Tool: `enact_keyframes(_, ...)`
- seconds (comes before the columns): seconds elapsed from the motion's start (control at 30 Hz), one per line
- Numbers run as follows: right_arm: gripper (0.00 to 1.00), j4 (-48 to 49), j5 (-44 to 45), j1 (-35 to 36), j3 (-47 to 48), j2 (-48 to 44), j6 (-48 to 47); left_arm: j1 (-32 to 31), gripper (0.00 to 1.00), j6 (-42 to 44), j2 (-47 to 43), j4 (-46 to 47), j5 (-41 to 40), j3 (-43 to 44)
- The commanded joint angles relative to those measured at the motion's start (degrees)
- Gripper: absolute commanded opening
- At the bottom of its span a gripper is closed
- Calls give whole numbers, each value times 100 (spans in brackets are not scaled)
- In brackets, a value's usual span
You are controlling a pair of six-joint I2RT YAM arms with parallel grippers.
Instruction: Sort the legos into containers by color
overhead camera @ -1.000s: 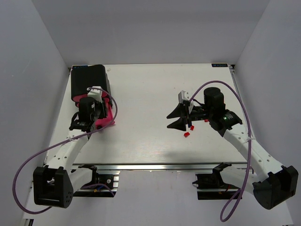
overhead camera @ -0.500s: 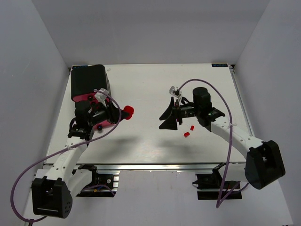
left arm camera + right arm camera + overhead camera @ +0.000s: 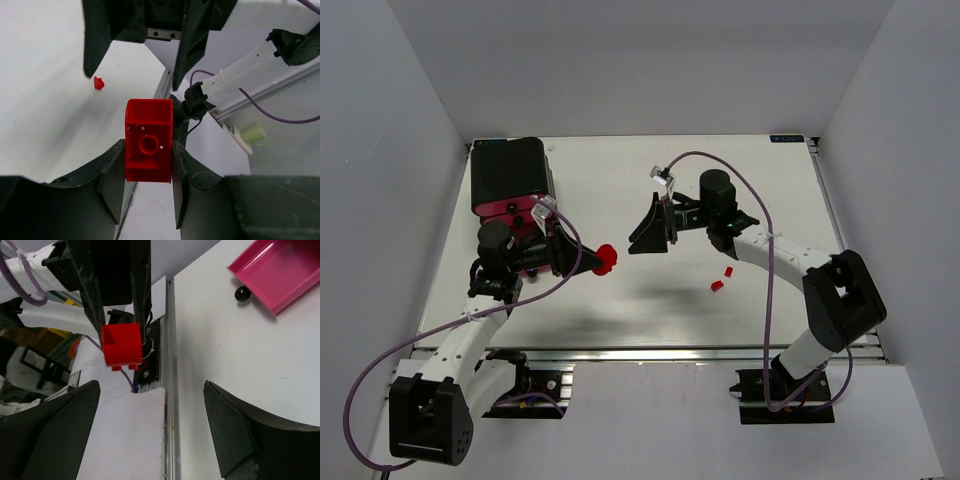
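Here, the left gripper [image 3: 148,156] pinches a red brick [image 3: 148,125] above the table [image 3: 620,170], between the arms. The right gripper [image 3: 644,227] faces it, spread wide and empty. Two red legos [image 3: 716,286] lie near the right arm. A pink drawer [image 3: 277,270] stands open at the black housing [image 3: 508,175].

Left end effector [image 3: 148,152] closed, right [image 3: 151,385] agape

Bright, even light—soft shadows on the table [image 3: 650,300]—nearest fingers [image 3: 45,440] out of focus.
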Motion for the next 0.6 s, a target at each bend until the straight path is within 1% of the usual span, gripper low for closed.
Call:
enact_keyframes(0.0,89,562,-180,181,278,230,458,-92,23,-148,-47,207,331,-36)
enact_keyframes(0.17,89,404,-172,383,497,407,379,-155,23,-51,128,207,252,-45)
enact_keyframes(0.33,89,334,-154,524,621,451,352,-207,22,369,243,-205,77,148)
enact_keyframes(0.43,86,325,-172,524,595,442,344,-207,22,599,225,-566,-20,254)
enact_keyframes(0.5,84,308,-163,559,551,442,352,-207,22,617,234,-602,-21,272)
enact_keyframes(0.57,80,238,-163,586,568,477,300,-207,22,600,252,-567,-29,280)
